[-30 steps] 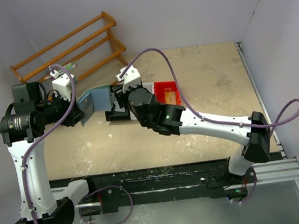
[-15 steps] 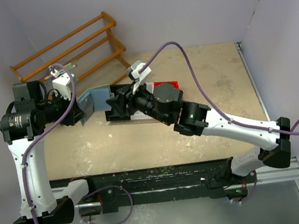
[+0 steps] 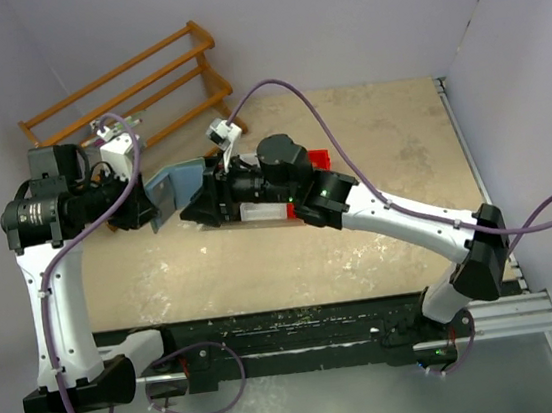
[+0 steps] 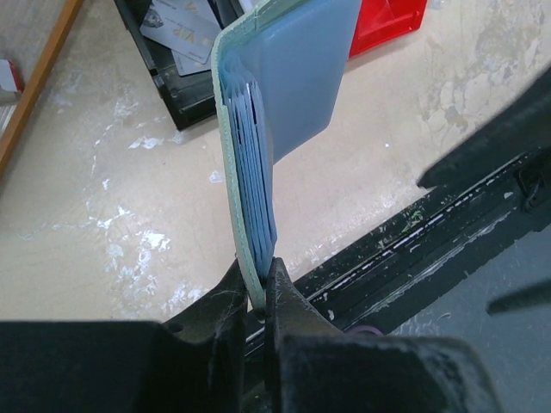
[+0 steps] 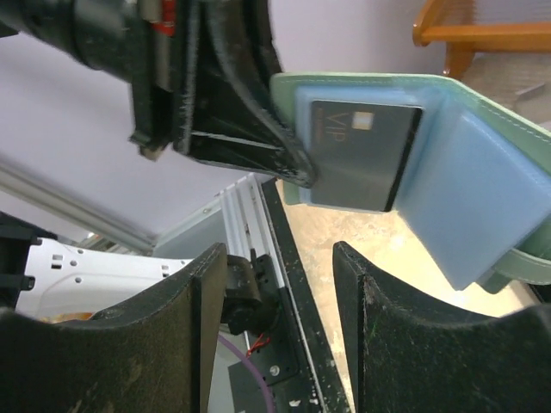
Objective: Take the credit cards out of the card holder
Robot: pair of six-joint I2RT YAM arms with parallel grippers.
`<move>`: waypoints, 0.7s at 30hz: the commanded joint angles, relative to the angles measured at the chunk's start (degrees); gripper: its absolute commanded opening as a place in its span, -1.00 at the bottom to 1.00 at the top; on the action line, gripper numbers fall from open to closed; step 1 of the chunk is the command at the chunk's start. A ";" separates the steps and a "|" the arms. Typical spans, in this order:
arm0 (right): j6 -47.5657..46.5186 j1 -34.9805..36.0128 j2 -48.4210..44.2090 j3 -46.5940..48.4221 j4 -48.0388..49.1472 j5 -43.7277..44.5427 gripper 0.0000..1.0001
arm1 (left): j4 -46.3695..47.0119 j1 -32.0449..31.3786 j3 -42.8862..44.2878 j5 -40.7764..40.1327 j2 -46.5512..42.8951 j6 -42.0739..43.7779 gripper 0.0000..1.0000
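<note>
The card holder (image 4: 258, 163), grey-green outside and pale blue inside, hangs open above the table, with my left gripper (image 4: 256, 280) shut on its lower edge. In the top view the card holder (image 3: 178, 186) sits between the two arms. A black credit card (image 5: 362, 155) marked VIP sticks halfway out of its pocket. My right gripper (image 5: 280, 275) stands open just short of that card, touching nothing, and faces the holder (image 5: 482, 198). Silvery grey credit cards (image 4: 176, 30) lie in a black bin (image 4: 172, 86) below.
A red bin (image 3: 318, 158) and a white bin (image 3: 262, 211) sit under the right arm. A wooden rack (image 3: 131, 93) leans at the back left. The black rail (image 4: 413, 249) of the table's near edge runs below the holder.
The right arm has swung its wrist round from above the bins to face the card holder and moved closer to it. The left arm still holds the holder in place.
</note>
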 commanded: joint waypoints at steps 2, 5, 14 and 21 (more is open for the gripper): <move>5.64 -5.22 -0.31 1.63 3.32 -8.74 0.08 | -1.88 -0.20 4.49 5.37 0.19 0.31 -1.00; 5.45 -7.23 -1.09 0.32 3.28 -10.11 0.06 | -3.14 -0.20 5.75 7.87 0.48 0.82 -1.00; 5.70 -12.77 -3.25 -1.67 1.79 -13.02 0.00 | -4.96 -0.20 7.08 14.72 0.95 3.20 -1.00; 5.32 -13.58 -3.58 -0.58 -0.01 -13.06 -0.01 | -7.46 -0.20 8.86 22.32 1.18 6.93 -1.00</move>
